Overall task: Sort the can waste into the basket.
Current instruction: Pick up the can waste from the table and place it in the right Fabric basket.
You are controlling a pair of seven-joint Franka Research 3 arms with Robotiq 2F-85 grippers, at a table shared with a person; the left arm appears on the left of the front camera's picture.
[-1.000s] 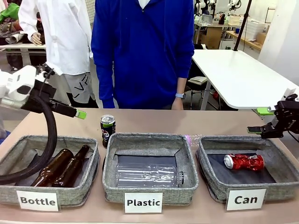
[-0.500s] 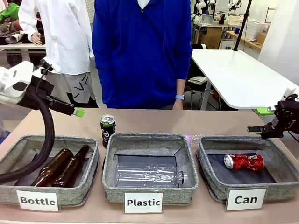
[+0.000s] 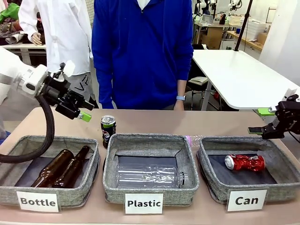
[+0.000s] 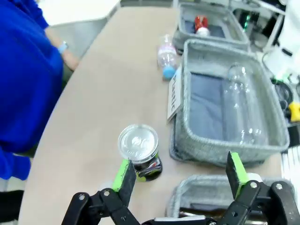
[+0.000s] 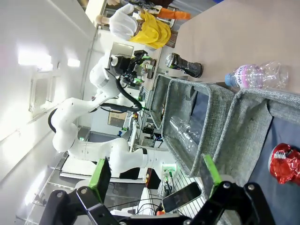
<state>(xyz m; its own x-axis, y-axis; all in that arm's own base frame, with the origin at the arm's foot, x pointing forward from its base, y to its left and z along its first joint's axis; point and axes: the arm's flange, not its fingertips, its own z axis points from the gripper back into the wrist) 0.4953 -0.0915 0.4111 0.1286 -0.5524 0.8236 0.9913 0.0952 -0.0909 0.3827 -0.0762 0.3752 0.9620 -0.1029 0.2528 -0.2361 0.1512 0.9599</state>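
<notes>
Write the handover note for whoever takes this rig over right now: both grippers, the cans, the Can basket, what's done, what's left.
Left gripper: open, empty, in the air just left of the black can.
Right gripper: open, empty, near the far right corner of the Can basket.
Black can: upright on the table, behind the gap between the Bottle basket and the Plastic basket.
Red can: crushed, lying inside the Can basket.
Done: red can sorted.
Left: grasp the black can and put it in the Can basket.
</notes>
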